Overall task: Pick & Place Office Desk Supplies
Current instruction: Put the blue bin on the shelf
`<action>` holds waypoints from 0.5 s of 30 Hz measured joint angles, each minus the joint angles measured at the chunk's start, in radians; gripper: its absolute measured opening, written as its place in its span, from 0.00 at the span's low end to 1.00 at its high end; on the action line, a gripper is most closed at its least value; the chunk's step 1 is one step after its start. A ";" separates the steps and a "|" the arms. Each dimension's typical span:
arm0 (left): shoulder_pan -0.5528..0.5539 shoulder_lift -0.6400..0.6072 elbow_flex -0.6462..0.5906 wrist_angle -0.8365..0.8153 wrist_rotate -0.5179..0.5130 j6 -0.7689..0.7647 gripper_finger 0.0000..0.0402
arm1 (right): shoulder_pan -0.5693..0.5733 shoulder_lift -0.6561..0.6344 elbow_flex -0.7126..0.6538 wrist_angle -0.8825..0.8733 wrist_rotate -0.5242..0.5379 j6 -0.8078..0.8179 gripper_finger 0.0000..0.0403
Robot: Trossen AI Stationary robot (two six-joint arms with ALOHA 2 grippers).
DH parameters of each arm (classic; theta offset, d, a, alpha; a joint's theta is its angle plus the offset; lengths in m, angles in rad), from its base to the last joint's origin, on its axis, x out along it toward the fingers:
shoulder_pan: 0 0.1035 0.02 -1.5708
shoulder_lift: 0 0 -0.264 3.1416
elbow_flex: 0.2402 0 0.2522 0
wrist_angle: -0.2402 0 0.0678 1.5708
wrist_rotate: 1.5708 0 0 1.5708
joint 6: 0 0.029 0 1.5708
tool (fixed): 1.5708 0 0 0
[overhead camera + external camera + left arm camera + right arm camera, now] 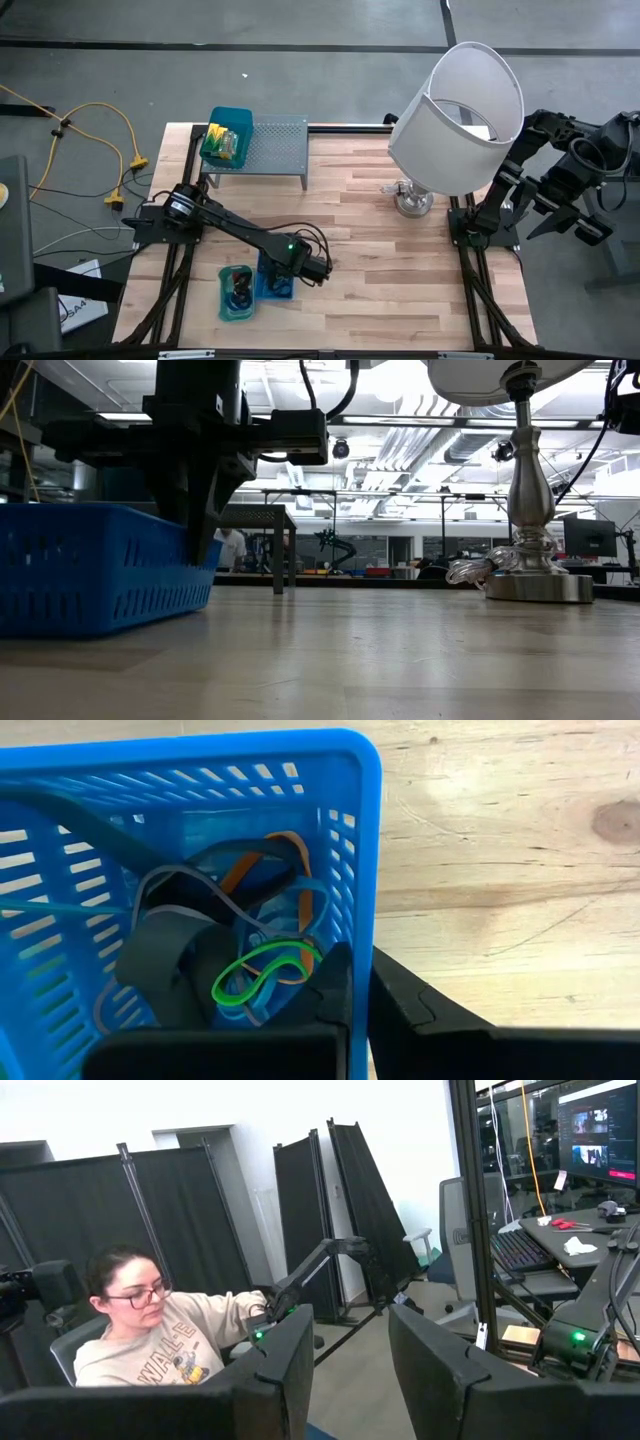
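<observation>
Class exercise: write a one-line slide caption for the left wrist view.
Left gripper shut on the wall of the blue perforated plastic basket, with green, orange and grey rubber bands inside, on a pale wooden table.

Rubber bands (262,970) lie tangled in the blue basket (362,870) at the table's near left: a green one on top, orange, blue and grey ones under it, beside a wide black band (160,955); yellow-green packets (224,142) fill the teal bin (240,118) on the far left.

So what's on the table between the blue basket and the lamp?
Nothing. In the low view, only bare wooden table stretches from the blue basket to the lamp; the high view shows the same.
</observation>
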 joint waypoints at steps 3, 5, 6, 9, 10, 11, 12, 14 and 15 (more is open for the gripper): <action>0.000 0.000 0.000 0.000 0.000 -0.002 0.01 | 0.000 0.000 0.000 0.000 0.000 0.000 0.30; 0.000 0.000 0.000 0.000 -0.001 -0.003 0.01 | 0.000 0.000 0.000 0.000 0.000 0.000 0.30; 0.000 0.000 0.000 0.001 -0.002 -0.005 0.01 | 0.000 0.000 0.000 0.000 0.000 0.000 0.30; 0.004 0.000 0.000 0.011 -0.022 -0.005 0.01 | 0.000 0.000 0.000 0.000 0.000 0.000 0.30; 0.004 0.000 0.000 0.016 -0.029 -0.001 0.01 | 0.000 0.000 0.000 0.000 0.000 0.000 0.30; 0.005 0.000 0.000 0.020 -0.033 0.004 0.01 | 0.000 0.000 0.000 0.000 0.000 0.000 0.30; 0.005 0.000 0.001 0.023 -0.037 0.010 0.01 | 0.000 0.000 0.000 0.000 0.000 0.000 0.30; 0.005 0.000 0.008 0.024 -0.050 0.018 0.01 | 0.000 0.000 0.000 0.000 0.000 0.000 0.30; 0.005 0.000 0.014 0.020 -0.053 0.019 0.01 | 0.000 0.000 0.000 0.000 0.000 0.000 0.30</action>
